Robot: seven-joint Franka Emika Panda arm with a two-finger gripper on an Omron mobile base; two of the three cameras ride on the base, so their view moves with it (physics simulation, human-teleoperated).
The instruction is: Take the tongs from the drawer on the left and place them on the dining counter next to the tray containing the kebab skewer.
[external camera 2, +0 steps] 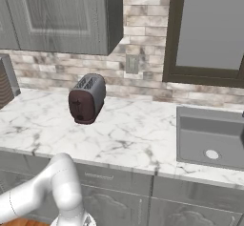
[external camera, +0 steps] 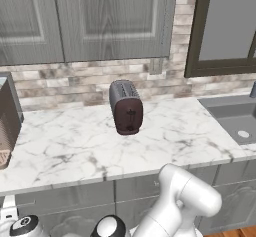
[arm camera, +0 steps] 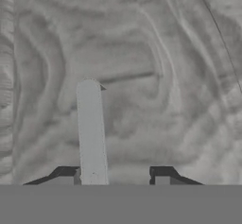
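Handle at my left tip
My jaws (arm camera: 116,173) half-shut; handle by left tip, right tip apart. Grip unclear. Grey wood-grain cabinet front bare around.

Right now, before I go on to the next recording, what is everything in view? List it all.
toaster: one, dark maroon and grey, middle of the worktop near the wall
worktop: one, white marble with grey veins, below the brick wall
sink: one, grey, set in the worktop's right end
window: one, dark frame, above the sink
upper cabinets: grey wood-grain, raised panels, above the worktop
wall outlet: one, grey, on the brick
brown appliance: one, cut off at the left edge
lower fronts: grey, under the worktop
pale bar: one, light grey, against grey wood-grain; a handle
arm: white, low in front
end effector: dark tips apart, bar beside one
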